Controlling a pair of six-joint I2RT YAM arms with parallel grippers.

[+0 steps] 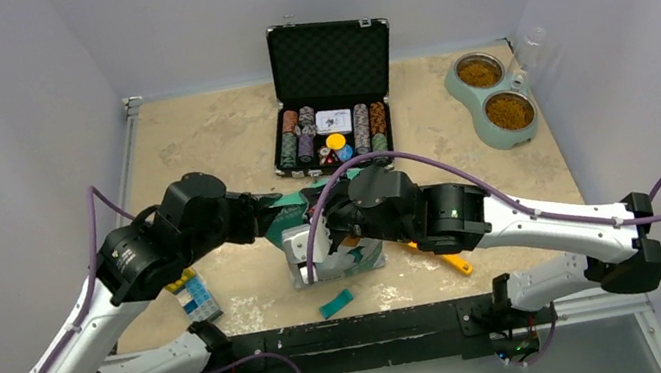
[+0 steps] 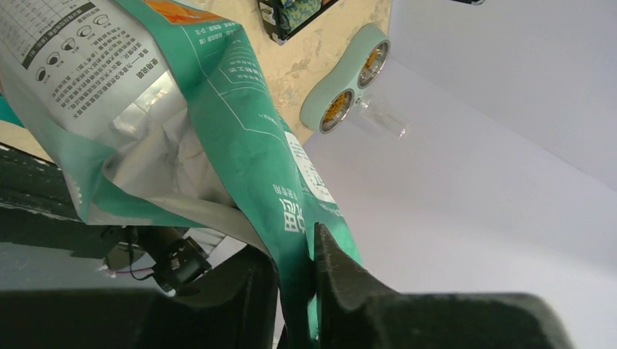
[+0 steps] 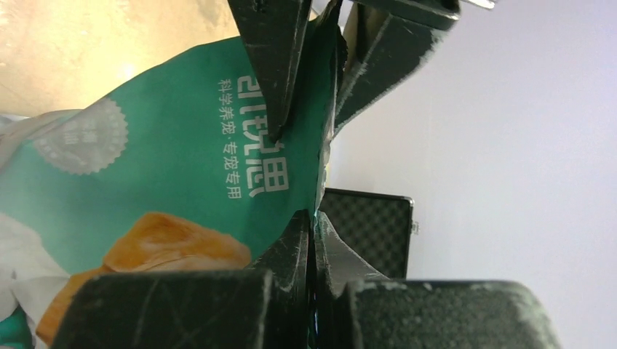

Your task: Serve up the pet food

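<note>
The teal-green pet food bag (image 1: 343, 253) is held near the table's front centre, between both arms. My left gripper (image 1: 283, 217) is closing on the bag's top edge; the left wrist view shows both fingers pinching the teal film (image 2: 295, 251). My right gripper (image 1: 334, 216) is shut on the same edge, the bag (image 3: 182, 167) pinched thin between its closed fingers (image 3: 311, 222), with the left gripper's fingers (image 3: 273, 73) just above. Brown kibble (image 1: 480, 72) fills both cups of the pale green double bowl (image 1: 469, 100) at the back right. No kibble shows in the bag.
An open black case of poker chips (image 1: 332, 95) stands at the back centre. A clear glass (image 1: 527, 52) stands by the bowl. An orange tool (image 1: 456, 262), a teal clip (image 1: 336, 303) and a blue-yellow box (image 1: 195, 295) lie near the front edge.
</note>
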